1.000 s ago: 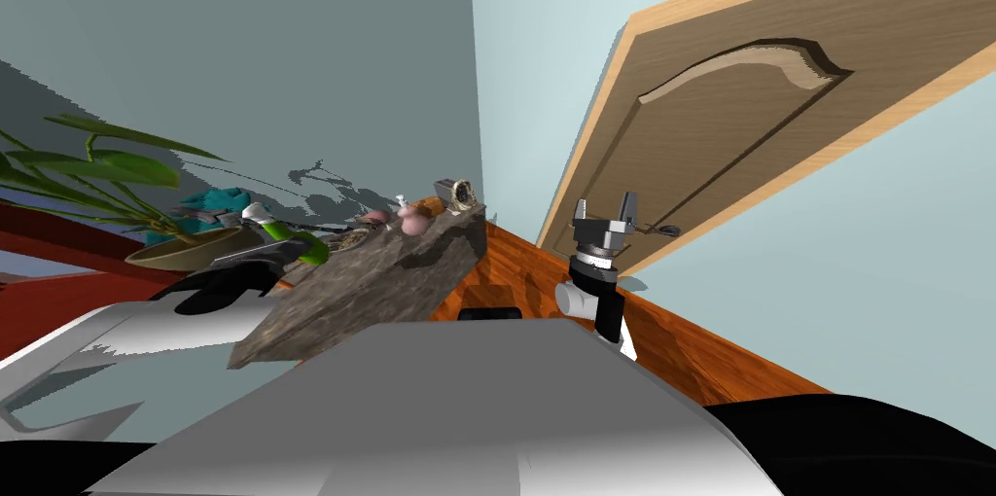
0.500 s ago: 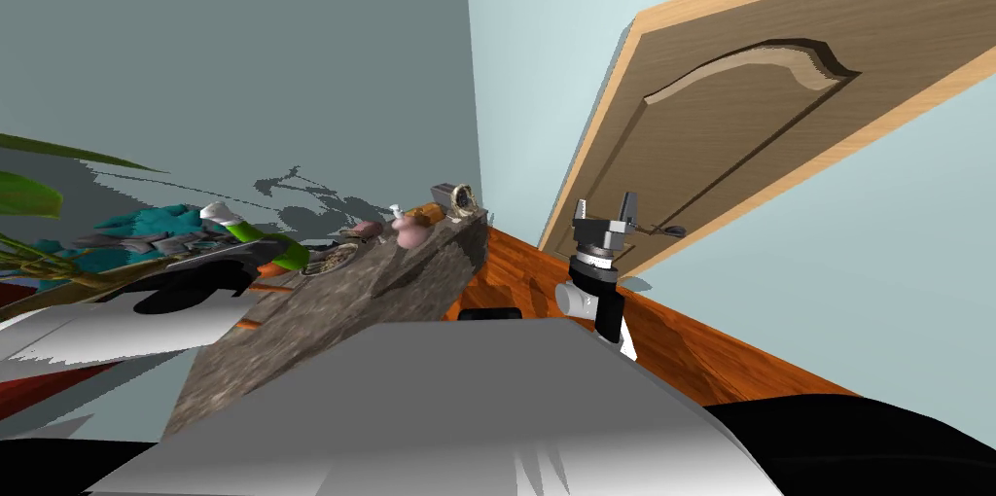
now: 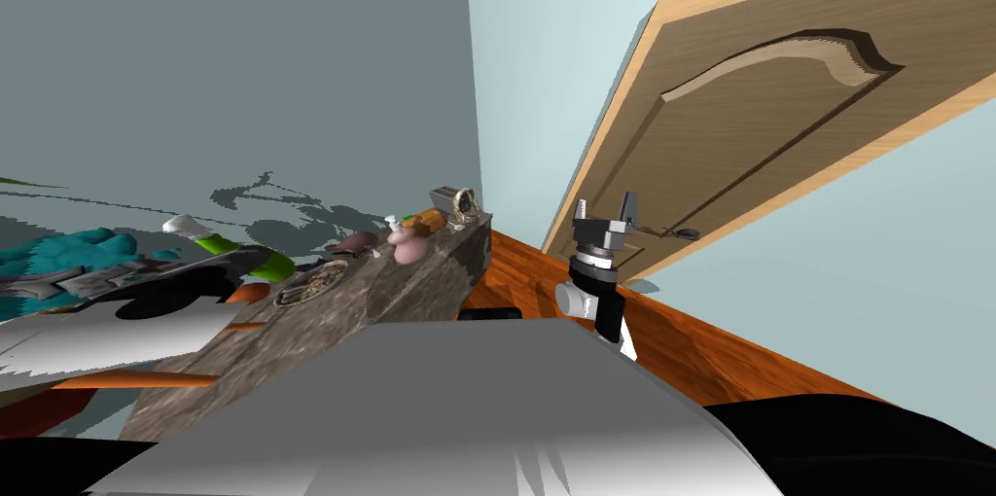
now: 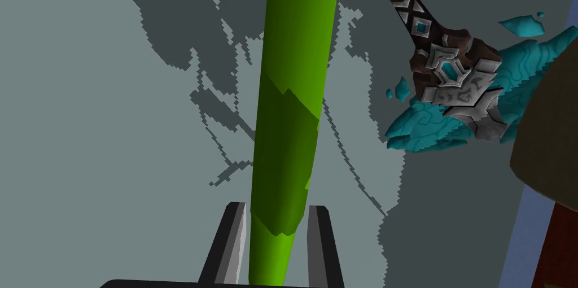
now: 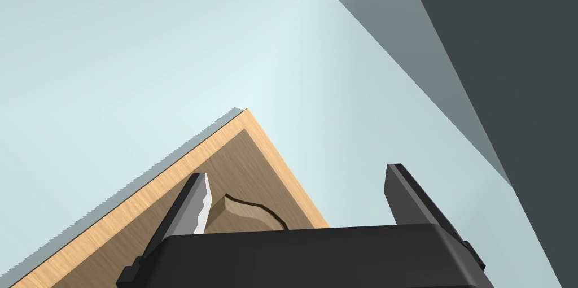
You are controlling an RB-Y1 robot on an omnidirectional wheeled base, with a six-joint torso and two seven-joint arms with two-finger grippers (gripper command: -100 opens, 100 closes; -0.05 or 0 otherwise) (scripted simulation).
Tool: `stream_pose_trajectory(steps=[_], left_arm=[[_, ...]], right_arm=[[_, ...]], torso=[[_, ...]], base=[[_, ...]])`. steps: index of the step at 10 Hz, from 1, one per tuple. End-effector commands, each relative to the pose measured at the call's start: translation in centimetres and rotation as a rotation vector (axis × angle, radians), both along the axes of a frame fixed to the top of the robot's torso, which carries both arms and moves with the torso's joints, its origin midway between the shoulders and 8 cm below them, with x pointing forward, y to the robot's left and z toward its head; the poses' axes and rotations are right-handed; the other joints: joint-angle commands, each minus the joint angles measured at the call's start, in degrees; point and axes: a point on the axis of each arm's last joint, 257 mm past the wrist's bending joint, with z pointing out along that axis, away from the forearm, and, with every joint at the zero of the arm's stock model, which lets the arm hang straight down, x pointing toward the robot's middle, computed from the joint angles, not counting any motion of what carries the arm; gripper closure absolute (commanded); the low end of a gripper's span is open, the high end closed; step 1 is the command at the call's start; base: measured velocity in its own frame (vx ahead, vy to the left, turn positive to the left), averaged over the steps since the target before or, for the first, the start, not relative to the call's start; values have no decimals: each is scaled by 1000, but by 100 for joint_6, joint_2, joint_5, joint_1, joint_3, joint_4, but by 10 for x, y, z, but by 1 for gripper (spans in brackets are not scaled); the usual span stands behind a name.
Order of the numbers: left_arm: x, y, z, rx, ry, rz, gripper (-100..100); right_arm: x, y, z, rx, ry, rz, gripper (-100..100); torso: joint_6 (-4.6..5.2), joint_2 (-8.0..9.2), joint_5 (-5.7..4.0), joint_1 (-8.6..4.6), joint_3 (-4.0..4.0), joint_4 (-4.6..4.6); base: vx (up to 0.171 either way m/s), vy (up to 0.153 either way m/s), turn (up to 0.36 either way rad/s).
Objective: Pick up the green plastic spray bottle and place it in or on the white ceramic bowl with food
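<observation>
- Left of the counter (image 3: 409, 286), the left gripper (image 4: 276, 208) holds the bottle (image 4: 288, 104) in the air, its two fingers pressed narrow against the green sides.
- Seen from the head, the bottle (image 3: 275, 266) lies slanted, with its white top pointing away from the counter and its green end just beside the bowl (image 3: 311, 282).
- The grip sits near the bottle's lower end, so most of its length sticks out past the fingertips.
- I judge the bottle light, stiff and smooth, a slim plastic body that could pivot or slide between thin blades if swung fast.
- A hold nearer the middle would balance better; as it is, slow moves suit it.
- The bowl looks shallow and full of brownish food, so the bottle would likely rest across the rim rather than sink in.
- A teal ornament (image 4: 451, 75) hangs close beside the bottle, though not touching it.
- Over by the door (image 3: 778, 130), the right gripper (image 3: 606, 203) is raised, wide open and empty.
</observation>
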Motion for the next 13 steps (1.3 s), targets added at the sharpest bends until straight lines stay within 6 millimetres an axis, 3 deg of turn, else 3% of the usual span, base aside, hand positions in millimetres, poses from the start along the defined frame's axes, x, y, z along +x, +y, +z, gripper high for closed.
stream_pose_trajectory(steps=[1,2,3,7,8,9,10,13], left_arm=[[-14,9,-12,-32,9,41,100],[-7,7,-6,-18,5,23,100],[-9,8,-7,-21,5,28,-100],[-9,8,-7,-21,5,27,-100],[-9,8,-7,-21,5,27,0],[24,3,-4,-29,-35,-33,-100],[30,2,-18,-46,-20,-48,-100],[13,26,-37,-66,-5,-2,-100]], right_arm=[[0,0,0,0,0,0,0],[0,0,0,0,0,0,0],[0,0,0,0,0,0,0],[0,0,0,0,0,0,0],[0,0,0,0,0,0,0],[0,0,0,0,0,0,0],[0,0,0,1,0,0,0],[0,0,0,0,0,0,0]], torso=[[0,0,0,0,0,0],[-3,8,3,-5,4,0],[-2,36,-5,-37,19,6],[-3,73,-16,-72,42,16],[-3,74,-16,-73,43,16],[-3,75,-16,-73,43,16],[7,82,-19,-95,46,17],[-6,79,-18,-83,46,17]], base=[[151,132,-40],[61,52,-8],[13,13,-2],[2,2,0],[0,0,0],[-46,-73,-211],[-42,-89,-103],[-3,-25,18]])
